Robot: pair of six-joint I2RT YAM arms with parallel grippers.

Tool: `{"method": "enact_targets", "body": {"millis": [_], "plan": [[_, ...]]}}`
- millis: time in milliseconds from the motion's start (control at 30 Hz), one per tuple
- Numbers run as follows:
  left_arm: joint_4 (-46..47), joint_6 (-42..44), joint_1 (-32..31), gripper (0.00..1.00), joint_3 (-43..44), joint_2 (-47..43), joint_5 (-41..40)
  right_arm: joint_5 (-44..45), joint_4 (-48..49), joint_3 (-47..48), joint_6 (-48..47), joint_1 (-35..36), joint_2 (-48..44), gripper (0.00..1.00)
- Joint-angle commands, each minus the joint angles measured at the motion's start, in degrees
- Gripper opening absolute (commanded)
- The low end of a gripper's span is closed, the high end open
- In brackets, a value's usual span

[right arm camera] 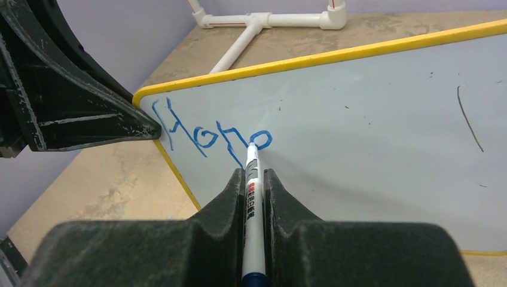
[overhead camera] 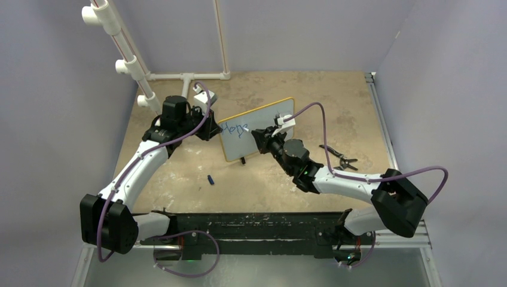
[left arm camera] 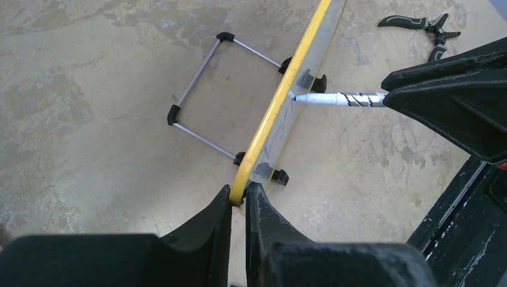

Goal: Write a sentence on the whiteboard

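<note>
- Top external view: the whiteboard (overhead camera: 266, 122) stands upright on the table (overhead camera: 179, 185), mid-field between the two arms, with its writing face turned toward the right arm. So far the sentence (overhead camera: 237, 128) is one blue word near the board's left end.
- Top external view: the left gripper (overhead camera: 214, 128) sits at the board's left edge, and the right gripper (overhead camera: 261, 139) is just in front of the face. The pliers (overhead camera: 338, 158) lie well apart to the right. A small dark-blue item (overhead camera: 211, 179), possibly a cap, lies on the table in front of the board.
- Left wrist view: the left jaws are pressed together on the yellow frame (left arm camera: 281, 98), pinching the board edge-on. A wire stand (left arm camera: 206, 89) props the back. The tip of the marker (left arm camera: 341, 98) touches the face.
- Right wrist view: the right jaws are clamped on the marker barrel. The tip rests on the fourth letter of a word that reads roughly "Hope".
- Handling, board (judgement): it looks light, thin and stiff, and on its small feet it is likely to slide or tip under pen pressure. Hold it by the frame edge, never by the slick face, where ink would smear.
- Handling, marker (judgement): it looks light and rigid, with a smooth barrel. Grip it mid-barrel and apply modest pressure.
</note>
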Motion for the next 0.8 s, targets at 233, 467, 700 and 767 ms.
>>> {"method": "enact_targets", "body": {"millis": [233, 467, 700, 767], "plan": [[2.1, 0.1, 0.2, 0.00, -0.4, -1.5, -0.3, 2.4, -1.5, -0.8, 1.9, -0.1, 0.0, 0.00], [2.1, 0.1, 0.2, 0.00, -0.4, -1.4, -0.4, 3.7, -2.2, -1.6, 2.4, -0.1, -0.4, 0.00], [2.1, 0.1, 0.2, 0.00, -0.4, -1.3, -0.5, 5.4, -2.5, -1.2, 2.3, -0.1, -1.4, 0.00], [2.1, 0.1, 0.2, 0.00, -0.4, -1.3, -0.6, 6.3, -3.2, -0.9, 2.4, -0.1, -1.9, 0.00]]}}
